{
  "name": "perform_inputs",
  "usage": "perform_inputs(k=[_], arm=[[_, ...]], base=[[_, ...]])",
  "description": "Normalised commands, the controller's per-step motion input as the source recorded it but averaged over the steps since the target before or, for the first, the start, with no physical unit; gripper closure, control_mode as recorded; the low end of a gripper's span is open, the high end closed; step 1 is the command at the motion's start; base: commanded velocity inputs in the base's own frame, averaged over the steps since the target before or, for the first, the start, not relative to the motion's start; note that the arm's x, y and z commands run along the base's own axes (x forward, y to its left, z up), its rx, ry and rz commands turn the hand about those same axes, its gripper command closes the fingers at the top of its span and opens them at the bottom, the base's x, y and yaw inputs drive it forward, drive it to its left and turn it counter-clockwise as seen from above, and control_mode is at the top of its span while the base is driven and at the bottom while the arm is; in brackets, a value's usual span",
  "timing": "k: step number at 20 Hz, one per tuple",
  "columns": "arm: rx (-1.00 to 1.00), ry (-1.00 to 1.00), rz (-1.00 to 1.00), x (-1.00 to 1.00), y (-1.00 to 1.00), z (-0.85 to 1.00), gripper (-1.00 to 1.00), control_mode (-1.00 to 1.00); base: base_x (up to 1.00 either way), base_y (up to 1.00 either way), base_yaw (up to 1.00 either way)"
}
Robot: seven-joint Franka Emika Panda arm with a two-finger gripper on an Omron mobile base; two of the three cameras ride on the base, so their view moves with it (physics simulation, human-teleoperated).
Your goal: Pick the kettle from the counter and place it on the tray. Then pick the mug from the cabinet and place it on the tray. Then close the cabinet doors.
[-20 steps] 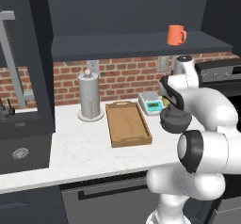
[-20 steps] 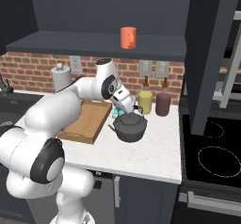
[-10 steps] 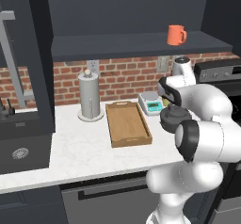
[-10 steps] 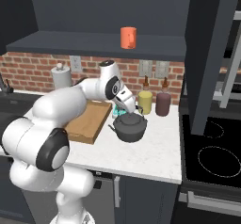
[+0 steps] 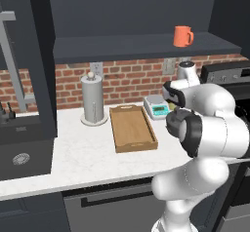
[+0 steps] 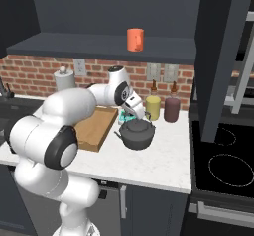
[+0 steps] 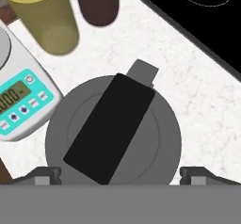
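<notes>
Spanning the room's back wall is red brick (image 5: 127,80), with the dark navy cabinet (image 5: 132,11) above it, its shelf open to view and one of the cabinet doors (image 6: 221,56) swung out at the right of the right base view. Below runs the white marble-look tabletop (image 5: 88,150), with a dark sink (image 5: 19,153) set into its left end and a black stovetop (image 6: 225,165) beyond its right end. On the tabletop the wooden tray (image 5: 133,127) lies bare, near a tall grey paper-towel cylinder (image 5: 93,99) to its left and a white-and-teal scale (image 5: 157,106) just beside its right far corner. The dark grey kettle (image 6: 136,133) stands on the tabletop to the right of the tray, apart from it, with a yellow-green bottle (image 6: 153,107) and a dark maroon bottle (image 6: 172,109) behind it by the wall. The end effector (image 7: 120,173) hangs directly over the kettle with its jaws spread wide, one finger (image 7: 47,175) on each side of the body, gripping nothing. The orange-red mug (image 5: 182,36) sits on the cabinet shelf, upright.
</notes>
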Motion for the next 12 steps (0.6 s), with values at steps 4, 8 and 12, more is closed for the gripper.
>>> perform_inputs(k=[4,8,12], arm=[[0.0,0.0,0.0,0.18,-0.04,-0.09,-1.0,-1.0],[0.0,0.0,0.0,0.18,-0.04,-0.07,-1.0,-1.0],[0.0,0.0,0.0,0.26,0.0,-0.1,-1.0,-1.0]], base=[[0.0,0.0,0.0],[0.0,0.0,0.0],[0.0,0.0,0.0]])
